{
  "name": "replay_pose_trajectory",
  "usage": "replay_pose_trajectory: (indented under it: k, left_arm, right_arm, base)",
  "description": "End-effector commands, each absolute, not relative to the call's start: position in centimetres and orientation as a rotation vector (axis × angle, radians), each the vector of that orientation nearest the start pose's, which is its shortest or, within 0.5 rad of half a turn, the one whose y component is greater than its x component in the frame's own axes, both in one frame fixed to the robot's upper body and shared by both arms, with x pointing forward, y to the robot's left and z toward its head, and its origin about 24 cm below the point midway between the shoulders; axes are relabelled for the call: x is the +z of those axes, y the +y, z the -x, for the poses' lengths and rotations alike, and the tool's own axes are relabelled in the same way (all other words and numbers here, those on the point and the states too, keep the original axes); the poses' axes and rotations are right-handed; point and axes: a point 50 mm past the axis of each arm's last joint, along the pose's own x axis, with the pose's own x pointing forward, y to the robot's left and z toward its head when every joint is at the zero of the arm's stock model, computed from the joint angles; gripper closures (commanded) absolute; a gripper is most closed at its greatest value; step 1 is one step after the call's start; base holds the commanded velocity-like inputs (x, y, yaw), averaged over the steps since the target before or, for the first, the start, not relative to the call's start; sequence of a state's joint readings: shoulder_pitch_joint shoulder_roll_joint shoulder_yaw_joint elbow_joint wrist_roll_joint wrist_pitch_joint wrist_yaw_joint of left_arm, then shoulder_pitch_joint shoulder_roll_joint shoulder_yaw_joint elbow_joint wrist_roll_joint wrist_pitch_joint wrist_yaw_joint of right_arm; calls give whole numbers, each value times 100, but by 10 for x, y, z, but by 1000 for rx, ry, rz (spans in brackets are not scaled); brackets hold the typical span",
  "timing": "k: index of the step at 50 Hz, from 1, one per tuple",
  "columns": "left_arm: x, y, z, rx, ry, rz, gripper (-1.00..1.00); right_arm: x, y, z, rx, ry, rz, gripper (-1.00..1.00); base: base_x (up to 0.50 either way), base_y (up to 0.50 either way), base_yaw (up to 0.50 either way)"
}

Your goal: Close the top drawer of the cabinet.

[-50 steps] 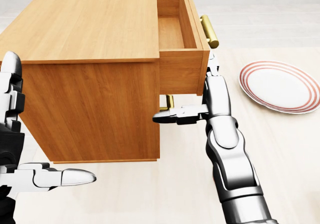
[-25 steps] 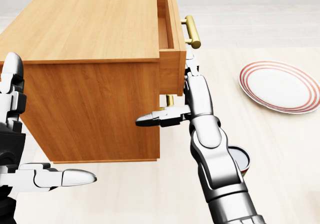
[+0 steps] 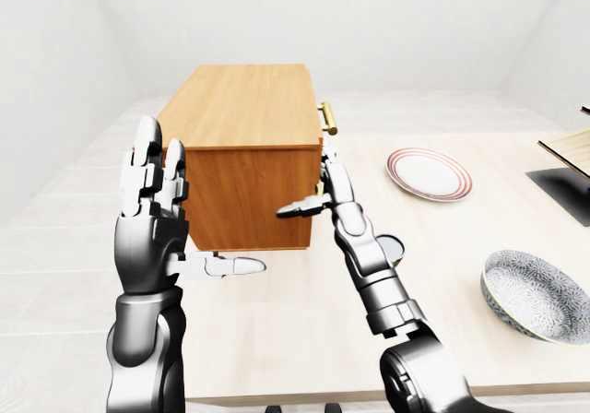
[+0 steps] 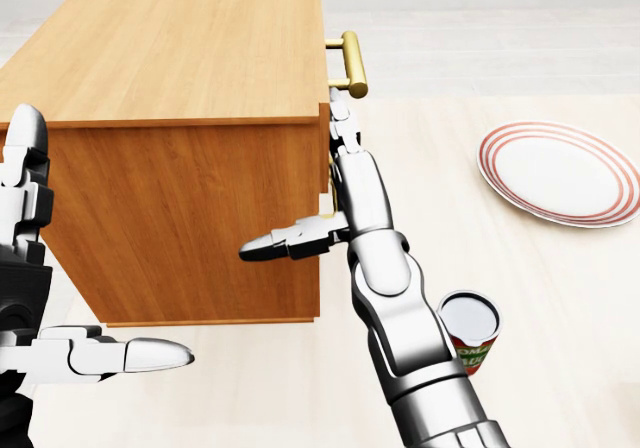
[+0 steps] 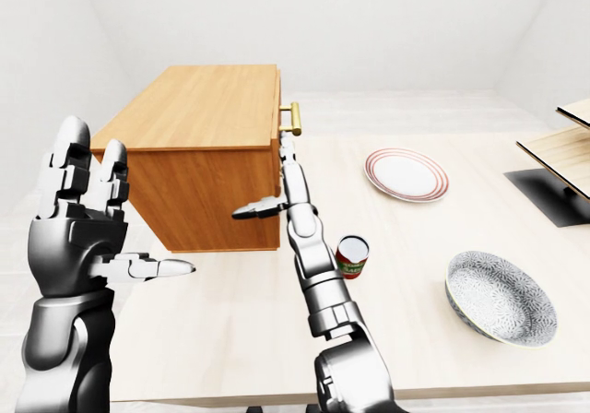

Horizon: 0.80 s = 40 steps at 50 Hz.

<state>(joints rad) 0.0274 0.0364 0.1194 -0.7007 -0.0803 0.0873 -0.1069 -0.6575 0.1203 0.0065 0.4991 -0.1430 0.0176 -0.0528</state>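
Drawer [image 4: 327, 158] looks pushed flush into the wooden cabinet [image 4: 180, 98] at the counter's [image 4: 560, 298] left, brass handle [image 4: 350, 63] poking out. Right hand [image 4: 335, 183] lies flat against it, fingers open; left hand [image 5: 78, 238] open too.

On the pale table [image 5: 230, 339], the wooden cabinet [image 4: 180, 98] is seen at the head view's left. A red-labelled tin can [image 4: 470, 330] stands right of it; the red-rimmed round plate [image 4: 560, 173] lies farther right, and the patterned grey bowl [image 5: 501, 298] below it.

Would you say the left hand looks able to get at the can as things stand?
Probably not easily: the left hand is open beside the cabinet, and the right arm stands between it and the can.
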Motion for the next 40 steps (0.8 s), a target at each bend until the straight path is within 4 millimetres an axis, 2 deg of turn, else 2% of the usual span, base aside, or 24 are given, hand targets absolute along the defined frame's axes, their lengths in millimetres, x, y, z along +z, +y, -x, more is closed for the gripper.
replay_pose_trajectory:
  k: [1, 22, 40]
  left_arm:
    - [184, 170, -207, -28, -594, -31, -100]
    - [182, 169, -207, -32, -582, -35, -100]
    - [181, 168, -209, -33, -574, -42, -100]
  right_arm:
    - [97, -19, -345, 368, -68, 130, -100]
    - [98, 5, -336, 480, -68, 120, -100]
    - [101, 6, -338, 486, -75, 125, -100]
  base:
    - [0, 0, 1]
    - [0, 0, 0]
    - [0, 0, 0]
